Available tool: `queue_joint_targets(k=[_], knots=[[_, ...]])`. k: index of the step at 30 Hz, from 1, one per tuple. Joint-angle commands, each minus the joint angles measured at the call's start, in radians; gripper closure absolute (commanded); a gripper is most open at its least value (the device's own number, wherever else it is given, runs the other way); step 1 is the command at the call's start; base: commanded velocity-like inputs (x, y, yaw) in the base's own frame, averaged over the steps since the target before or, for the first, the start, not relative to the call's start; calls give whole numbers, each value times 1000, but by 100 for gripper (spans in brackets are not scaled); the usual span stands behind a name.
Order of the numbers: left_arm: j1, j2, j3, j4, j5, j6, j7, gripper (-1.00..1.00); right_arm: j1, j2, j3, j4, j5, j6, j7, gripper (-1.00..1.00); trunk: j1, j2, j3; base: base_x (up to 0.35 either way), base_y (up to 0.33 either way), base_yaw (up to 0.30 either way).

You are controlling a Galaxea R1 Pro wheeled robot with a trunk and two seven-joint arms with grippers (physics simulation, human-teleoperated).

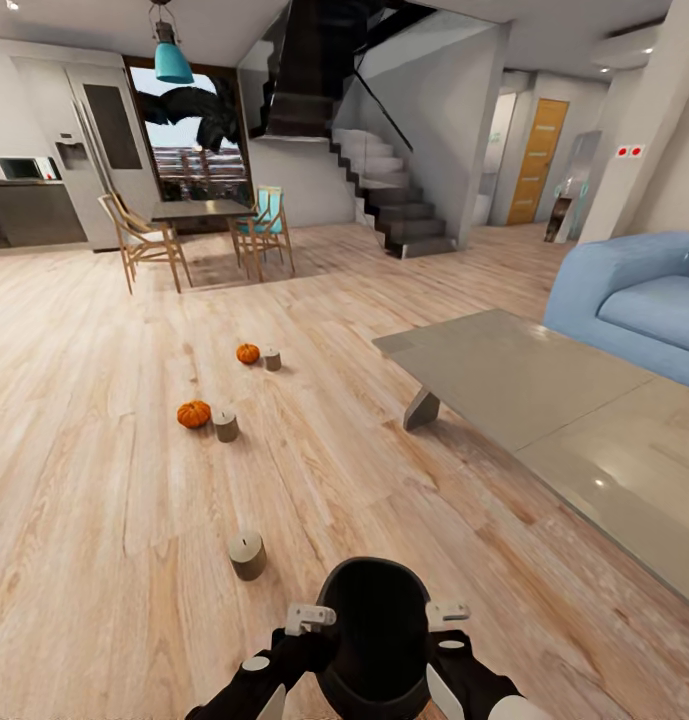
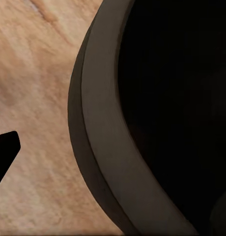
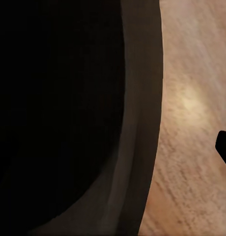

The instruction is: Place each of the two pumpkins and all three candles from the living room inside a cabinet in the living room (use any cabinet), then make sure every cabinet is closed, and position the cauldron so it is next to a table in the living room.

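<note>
The black cauldron [image 1: 374, 635] sits low in front of me, between my two arms. My left gripper [image 1: 309, 618] straddles its rim [image 2: 100, 147]; the outer fingertip [image 2: 5, 152] stands clear of the wall, and the inner finger is lost in the dark inside. My right gripper [image 1: 447, 612] straddles the opposite rim [image 3: 140, 147] the same way, its outer fingertip [image 3: 224, 147] apart from it. On the floor ahead lie two pumpkins [image 1: 194, 414] [image 1: 247, 353] and three candles [image 1: 247, 555] [image 1: 225, 425] [image 1: 272, 360]. The grey-beige table [image 1: 544, 400] stands to the right.
A blue sofa [image 1: 634, 300] is behind the table at the right. A dark dining table [image 1: 199, 210] with chairs stands far back left, stairs [image 1: 394, 210] are at the back, and kitchen units [image 1: 29, 210] at far left. Wooden floor lies between.
</note>
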Motion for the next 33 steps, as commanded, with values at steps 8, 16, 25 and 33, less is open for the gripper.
queue_joint_targets(k=[8,16,25,33], knots=[[-1,0,-3,-1,8,-15,1,-100,-1,0,13,0,2,5,-5,-100,0,0,-1,0,0,0],[0,0,-2,-1,7,-38,1,-100,0,-1,14,0,2,5,-5,-100,0,0,-1,0,0,0],[0,1,-3,-1,8,-37,1,-100,-1,0,14,0,2,5,-5,-100,2,-1,-20,0,0,0],[0,1,-3,0,8,-37,1,-100,-1,0,14,0,2,5,-5,-100,6,-3,-51,0,0,0]])
